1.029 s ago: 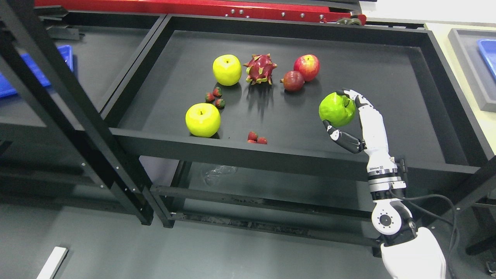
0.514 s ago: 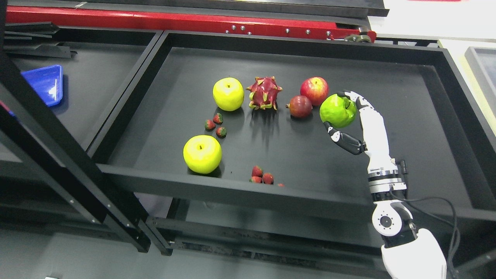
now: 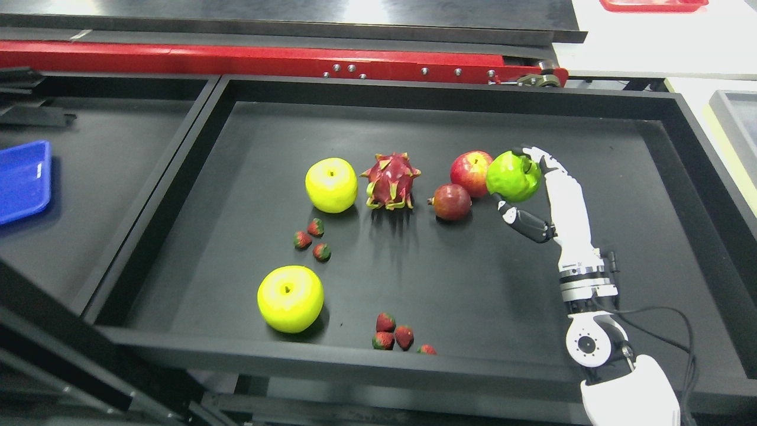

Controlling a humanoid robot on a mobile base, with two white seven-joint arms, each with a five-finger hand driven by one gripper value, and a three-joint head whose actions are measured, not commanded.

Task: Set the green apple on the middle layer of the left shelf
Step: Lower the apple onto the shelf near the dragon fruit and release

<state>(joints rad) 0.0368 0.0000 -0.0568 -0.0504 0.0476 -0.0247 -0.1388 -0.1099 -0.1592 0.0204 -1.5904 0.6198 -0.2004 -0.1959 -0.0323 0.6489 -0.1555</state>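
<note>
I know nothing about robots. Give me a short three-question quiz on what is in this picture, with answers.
1. True or false: the right hand is shut on the green apple.
2. How many yellow apples lie in the black tray? A) one B) two C) three
3. Fill in: the spiky fruit between the far yellow apple and the dark red fruit is a ____.

Key: 1 true. 2 B; the second is the near yellow apple. 3 dragon fruit.
</note>
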